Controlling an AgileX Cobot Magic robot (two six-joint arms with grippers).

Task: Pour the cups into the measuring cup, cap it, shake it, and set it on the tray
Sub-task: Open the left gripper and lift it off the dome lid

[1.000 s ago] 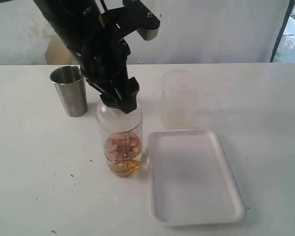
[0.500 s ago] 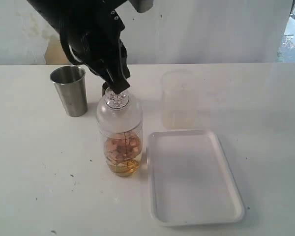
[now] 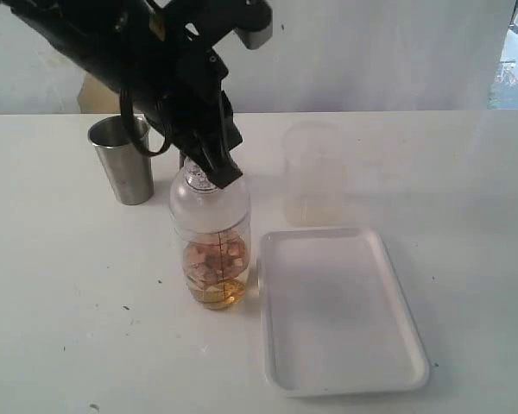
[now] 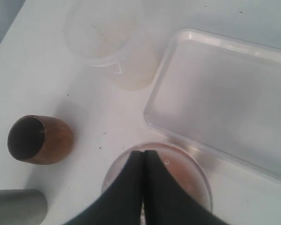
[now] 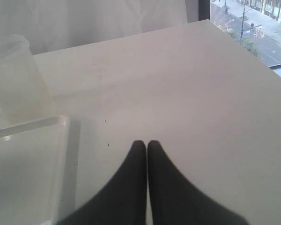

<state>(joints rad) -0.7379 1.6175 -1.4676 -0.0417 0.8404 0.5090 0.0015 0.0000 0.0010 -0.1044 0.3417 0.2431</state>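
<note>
Standing under L gripper (image 3: pixel 226 175): measuring cup (image 3: pixel 211 259)

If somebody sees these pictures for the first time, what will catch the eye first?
The black left gripper, jaws shut, hangs over the cap of the measuring cup, which holds amber liquid and brown pieces. The white tray lies empty close beside it.

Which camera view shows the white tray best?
The exterior view: the whole tray lies in sight, empty. The left wrist view cuts off part of it; the right wrist view shows only one corner.
</note>
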